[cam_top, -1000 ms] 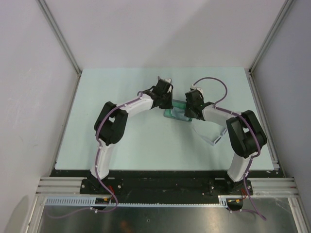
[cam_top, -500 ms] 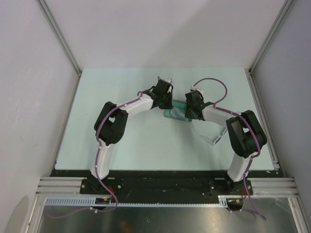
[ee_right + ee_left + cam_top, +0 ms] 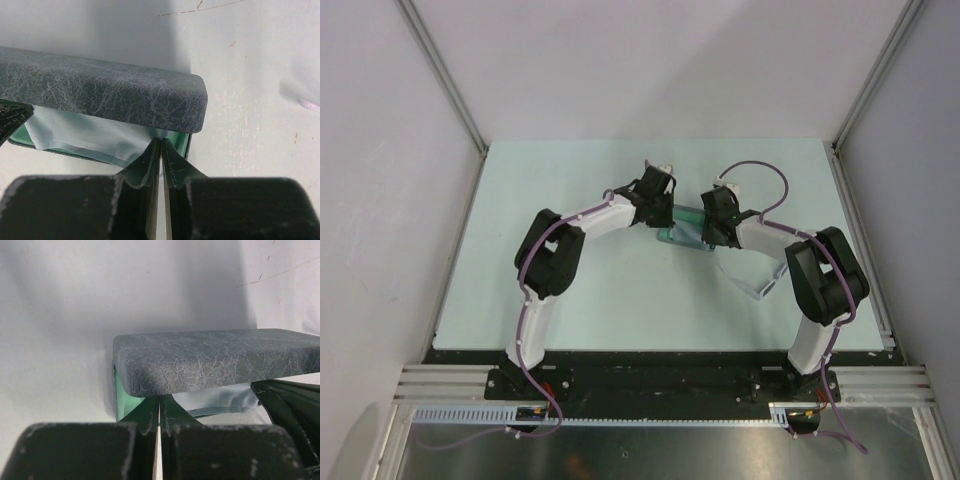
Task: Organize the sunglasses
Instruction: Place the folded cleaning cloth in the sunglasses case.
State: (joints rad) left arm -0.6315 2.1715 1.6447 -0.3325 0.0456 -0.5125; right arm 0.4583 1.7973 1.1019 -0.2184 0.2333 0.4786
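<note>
1. Your left pincer [image 3: 159, 399] is clenched at the green rim of the case [image 3: 215, 357].
2. Your right pincer [image 3: 160, 142] is clenched at its other end, beside the cloth [image 3: 95, 137].
3. The sunglasses [image 3: 760, 288] lie outside it, toward the right edge of the bench [image 3: 620, 300].

A robot lab test cell: bare white panel walls [image 3: 620, 70] framed by aluminium rails [image 3: 440, 75], a pale counter [image 3: 620, 310], and two cabled robot arms [image 3: 545, 265] bolted to a black base plate [image 3: 660, 380].
</note>
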